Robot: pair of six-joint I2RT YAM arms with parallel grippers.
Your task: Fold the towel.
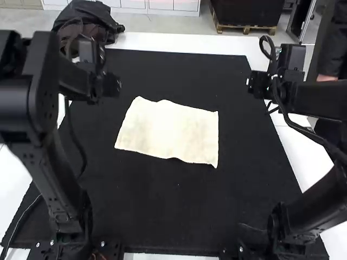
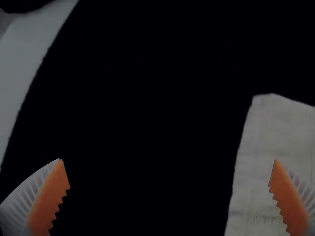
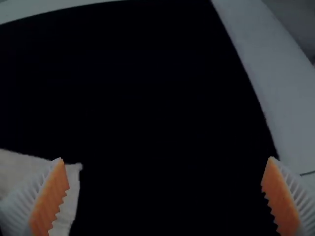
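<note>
My left gripper (image 1: 112, 85) is raised over the mat at the left, up and to the left of the towel; my right gripper (image 1: 254, 84) hangs over the mat's right edge. The cream towel (image 1: 171, 131) lies spread and nearly flat, slightly rumpled along its near edge. In the left wrist view the left gripper (image 2: 165, 172) has its fingers wide apart, with part of the towel (image 2: 278, 147) beyond one of them. The right gripper (image 3: 165, 172) is likewise wide apart in the right wrist view, where a towel corner (image 3: 71, 182) appears behind one finger. Both hold nothing.
A black mat (image 1: 179, 216) covers most of the white table (image 1: 190, 42). Dark bunched fabric (image 1: 87, 21) sits at the table's far left corner. A thin cable (image 1: 23, 216) runs along the left side near the left arm.
</note>
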